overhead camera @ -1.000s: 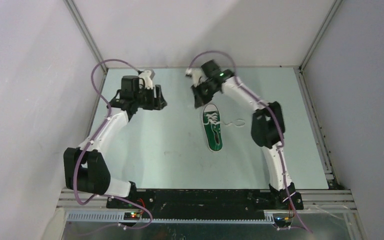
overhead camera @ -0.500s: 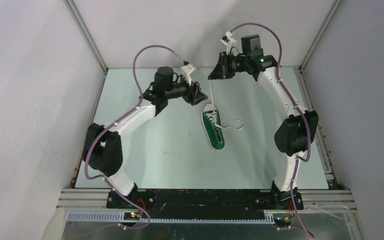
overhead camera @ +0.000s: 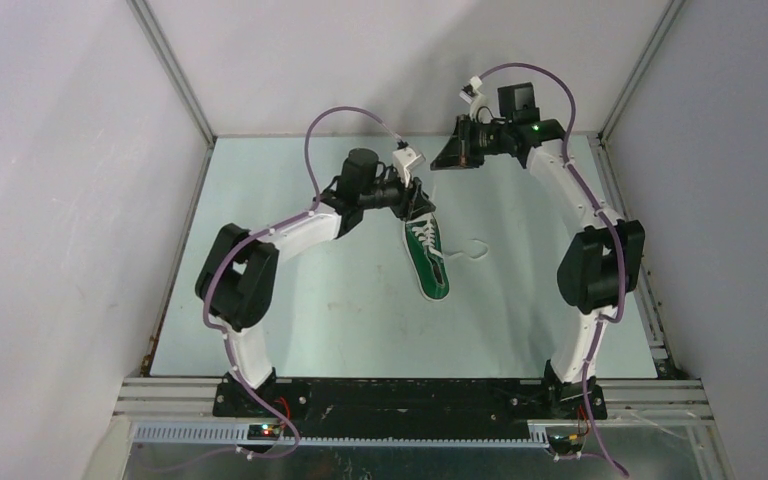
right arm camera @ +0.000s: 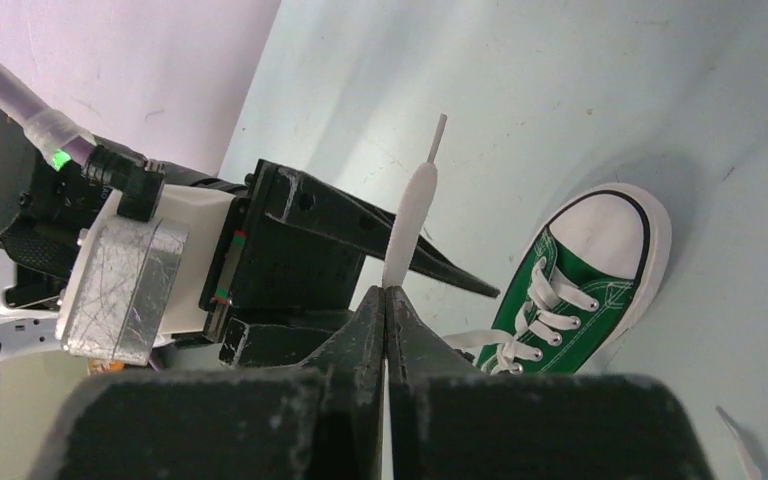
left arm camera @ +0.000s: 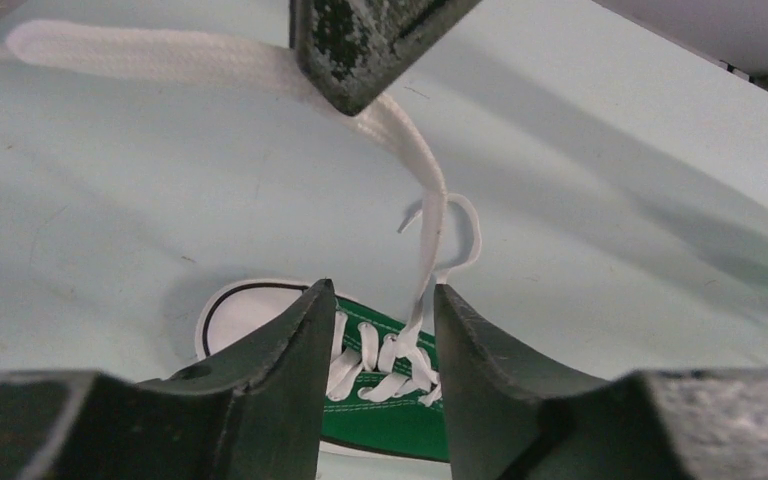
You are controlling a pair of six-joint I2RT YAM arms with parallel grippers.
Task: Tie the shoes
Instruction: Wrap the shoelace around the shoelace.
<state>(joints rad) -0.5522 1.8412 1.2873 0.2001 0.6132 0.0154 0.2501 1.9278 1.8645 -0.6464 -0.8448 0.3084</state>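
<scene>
Moved since a second ago: left arm swung in from the far-left of the table, so the left gripper (overhead camera: 417, 203) now sits at the toe of the sneaker (overhead camera: 428, 262); right arm raised and drawn back toward the far-right corner, right gripper (overhead camera: 441, 160) up and away from the shoe. Overhead view: one green low-top sneaker, white toe cap (overhead camera: 421, 217) pointing at the back wall, lying on the pale table (overhead camera: 300, 300) between the two arms; one loose lace end (overhead camera: 472, 248) curled on the table just right of it. Left wrist view: left gripper's two dark fingers (left arm camera: 290, 350) stand apart, nothing pinched. Through the gap shows the white lace (left arm camera: 428, 215), rising from the eyelets to the right gripper's tip at the top edge. Whether it touches either finger cannot be told. Green upper and toe cap lie below. Right wrist view: right gripper's fingers (right arm camera: 365, 330) pressed together, clamped on the lace, whose tipped end stands up past them; left gripper just beyond; sneaker on the table at right.
</scene>
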